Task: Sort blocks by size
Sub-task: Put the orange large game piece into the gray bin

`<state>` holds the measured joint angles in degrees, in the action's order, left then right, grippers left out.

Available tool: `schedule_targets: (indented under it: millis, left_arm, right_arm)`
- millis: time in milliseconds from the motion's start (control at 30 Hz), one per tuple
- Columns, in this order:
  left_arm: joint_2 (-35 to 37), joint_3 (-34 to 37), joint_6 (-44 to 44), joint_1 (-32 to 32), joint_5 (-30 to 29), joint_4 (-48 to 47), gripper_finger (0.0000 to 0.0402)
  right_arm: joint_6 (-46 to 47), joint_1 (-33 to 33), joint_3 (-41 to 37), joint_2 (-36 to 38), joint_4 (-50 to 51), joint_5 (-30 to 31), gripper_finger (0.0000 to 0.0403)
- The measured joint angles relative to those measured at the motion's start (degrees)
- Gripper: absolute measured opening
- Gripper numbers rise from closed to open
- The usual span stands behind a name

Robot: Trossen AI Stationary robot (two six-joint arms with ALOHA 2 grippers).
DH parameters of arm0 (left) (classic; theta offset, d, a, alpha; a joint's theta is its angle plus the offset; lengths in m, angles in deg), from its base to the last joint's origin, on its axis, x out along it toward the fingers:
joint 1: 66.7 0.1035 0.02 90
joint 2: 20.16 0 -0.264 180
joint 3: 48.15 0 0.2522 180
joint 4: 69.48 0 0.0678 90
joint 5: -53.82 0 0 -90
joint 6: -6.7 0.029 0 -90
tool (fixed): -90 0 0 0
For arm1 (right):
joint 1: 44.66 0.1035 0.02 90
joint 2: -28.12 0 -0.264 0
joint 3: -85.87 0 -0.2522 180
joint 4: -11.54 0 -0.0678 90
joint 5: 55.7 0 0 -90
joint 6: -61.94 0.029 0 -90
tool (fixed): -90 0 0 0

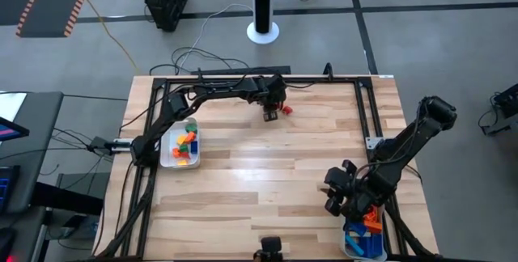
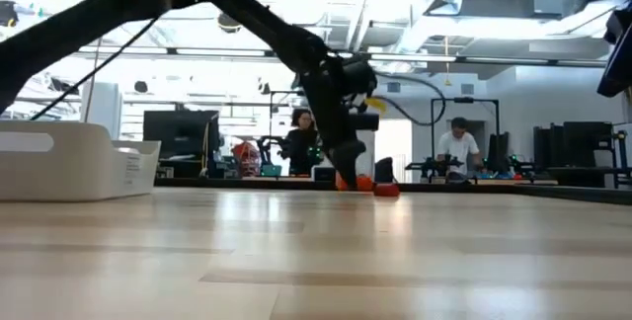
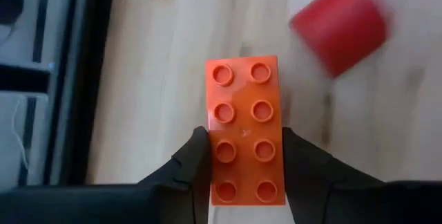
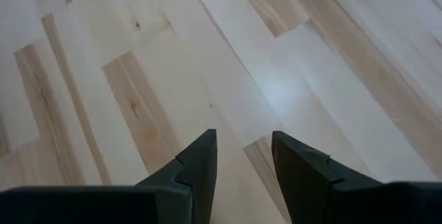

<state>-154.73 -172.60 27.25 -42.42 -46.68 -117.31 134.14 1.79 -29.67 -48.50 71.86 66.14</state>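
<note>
Two jaws of left gripper (image 3: pixel 245 165) pinching orange bar (image 3: pixel 243 131) off-centre, risking tipping; red block (image 3: pixel 340 25) lying at two o'clock. Right gripper (image 4: pixel 243 156) idling, half open, empty.

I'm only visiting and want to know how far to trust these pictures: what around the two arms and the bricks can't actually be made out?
- Right tray, high view: the right arm covers its upper part and the picture edge cuts it.
- Left tray, low view: its wall hides the bricks inside.
- Red block, left wrist view: blurred.
- Orange brick, left wrist view: the left gripper hides its near end's sides.
</note>
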Motion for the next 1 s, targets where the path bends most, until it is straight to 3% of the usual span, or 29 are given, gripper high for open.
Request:
schedule_targets:
  millis: [200, 367, 500, 600, 767, 1000]
  left_arm:
    - [5.9, -0.4, 0.1, -0.6, 2.3, -1.7, 0.0127]
    - [9.5, 0.1, 0.6, -4.2, 12.6, -4.3, 0.0127]
    - [9.9, 0.3, 1.9, -8.0, 21.6, -5.3, 0.0127]
    - [9.9, 0.3, 2.0, -10.9, 28.0, -4.4, 0.0127]
    - [9.6, 4.6, 2.2, -17.1, 28.2, 5.7, 0.0127]
    - [9.6, 9.8, 2.2, -21.3, 23.4, 15.3, 0.0127]
  right_arm:
    - [4.4, 0.2, 1.9, 0.0, 5.8, 0.5, 0.0165]
    - [2.2, 1.2, 1.6, -0.2, 8.4, 10.3, 0.0166]
    - [-6.0, 2.1, 1.5, -0.3, 7.5, 18.5, 0.0166]
    - [-13.4, 2.1, 1.5, -0.3, 5.6, 20.6, 0.0166]
    - [-17.5, 0.5, 1.5, -0.5, 3.2, 20.8, 0.0167]
    - [-30.3, -0.2, 1.5, -0.6, -1.6, 20.8, 0.0190]
